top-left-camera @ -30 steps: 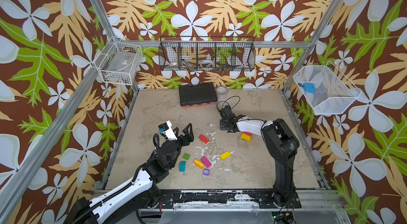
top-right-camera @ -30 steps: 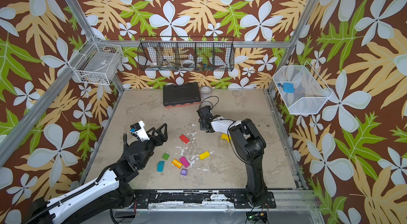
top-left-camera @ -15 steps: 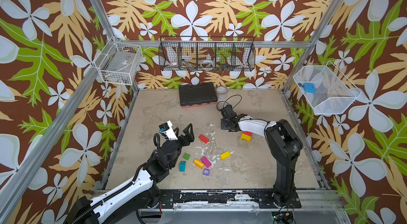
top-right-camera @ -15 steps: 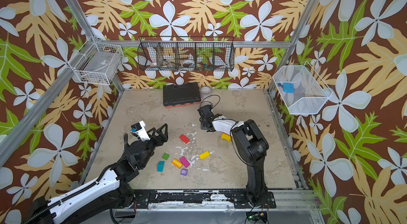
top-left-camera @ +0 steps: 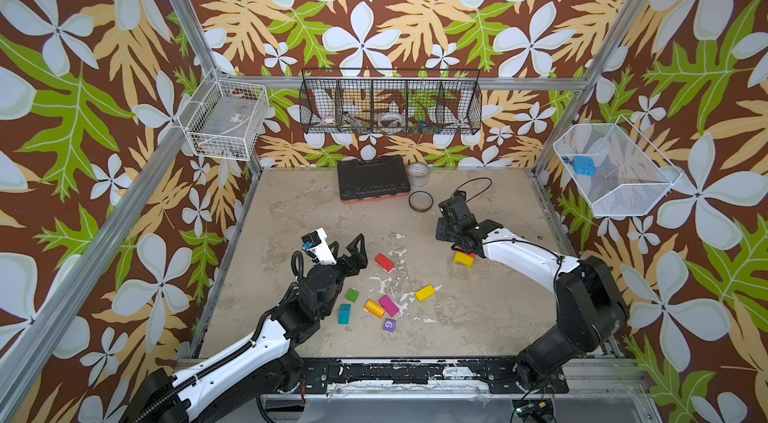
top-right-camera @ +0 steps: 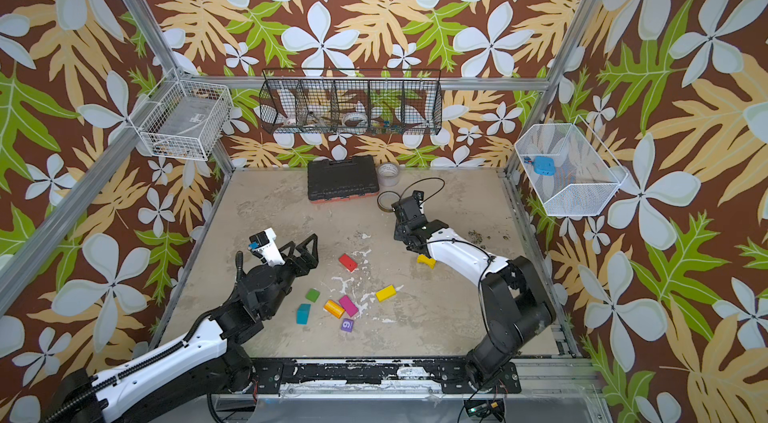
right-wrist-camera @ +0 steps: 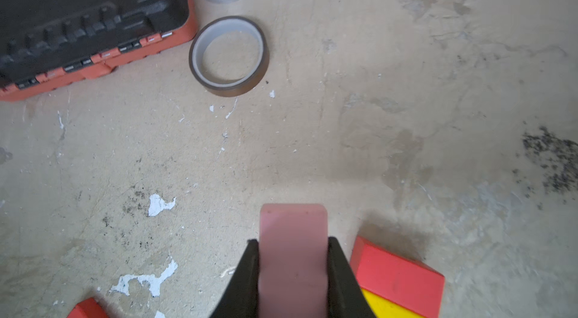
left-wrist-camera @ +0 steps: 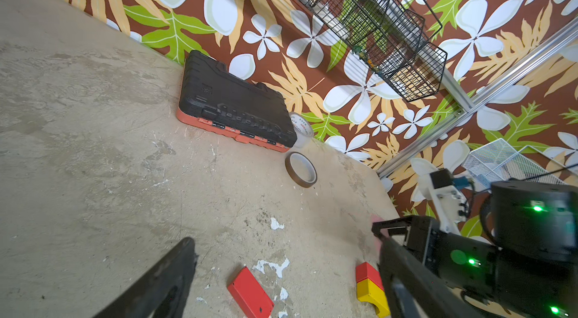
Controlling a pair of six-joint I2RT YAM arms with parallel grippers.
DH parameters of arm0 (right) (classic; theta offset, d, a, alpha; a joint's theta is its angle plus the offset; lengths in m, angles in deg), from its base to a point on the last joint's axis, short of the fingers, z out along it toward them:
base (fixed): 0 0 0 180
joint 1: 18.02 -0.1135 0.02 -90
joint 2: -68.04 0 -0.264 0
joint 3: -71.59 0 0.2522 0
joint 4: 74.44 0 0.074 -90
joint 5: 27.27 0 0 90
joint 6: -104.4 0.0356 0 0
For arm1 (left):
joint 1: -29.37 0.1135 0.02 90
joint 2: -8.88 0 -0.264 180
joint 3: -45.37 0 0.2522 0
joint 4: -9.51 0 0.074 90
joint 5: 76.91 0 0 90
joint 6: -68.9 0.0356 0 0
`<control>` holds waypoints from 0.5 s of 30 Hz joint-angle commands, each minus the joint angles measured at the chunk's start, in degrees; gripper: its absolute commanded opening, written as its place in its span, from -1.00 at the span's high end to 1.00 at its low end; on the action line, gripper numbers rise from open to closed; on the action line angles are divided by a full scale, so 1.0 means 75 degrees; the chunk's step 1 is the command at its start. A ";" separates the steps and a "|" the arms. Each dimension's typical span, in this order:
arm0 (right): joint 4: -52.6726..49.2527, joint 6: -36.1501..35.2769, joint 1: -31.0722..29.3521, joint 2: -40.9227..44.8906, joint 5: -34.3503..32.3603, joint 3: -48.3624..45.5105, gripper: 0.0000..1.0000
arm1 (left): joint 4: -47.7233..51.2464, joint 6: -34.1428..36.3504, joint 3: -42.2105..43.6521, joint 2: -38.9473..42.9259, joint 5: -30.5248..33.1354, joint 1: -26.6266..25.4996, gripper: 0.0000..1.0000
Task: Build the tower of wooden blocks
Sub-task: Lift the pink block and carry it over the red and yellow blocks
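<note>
Pink block, pinched firmly between the fingers of the right gripper, is held just beside the red-on-yellow stack, evidently for placing on it, while the left gripper stands spread wide and empty near the loose blocks.

Brown floral wallpaper on all sides, framed by aluminium posts. Beige, scuffed desk flecked with white paint. Black wire basket on the back wall, white wire baskets on the side walls.
</note>
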 commanded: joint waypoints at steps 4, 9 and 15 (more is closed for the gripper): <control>0.0078 0.0266 0.0309 0.1085 -0.0410 -0.0840 0.88 | -0.0173 0.0028 -0.0077 -0.0119 0.0079 0.0011 -0.85; -0.0038 0.0383 0.0752 0.1772 -0.0499 -0.1602 0.90 | -0.0137 0.0111 -0.0083 -0.0099 0.0177 0.0010 -0.85; -0.0735 0.1009 0.0860 0.1736 -0.0954 -0.1623 1.00 | -0.0102 0.0130 -0.0081 -0.0084 0.0208 0.0015 -0.85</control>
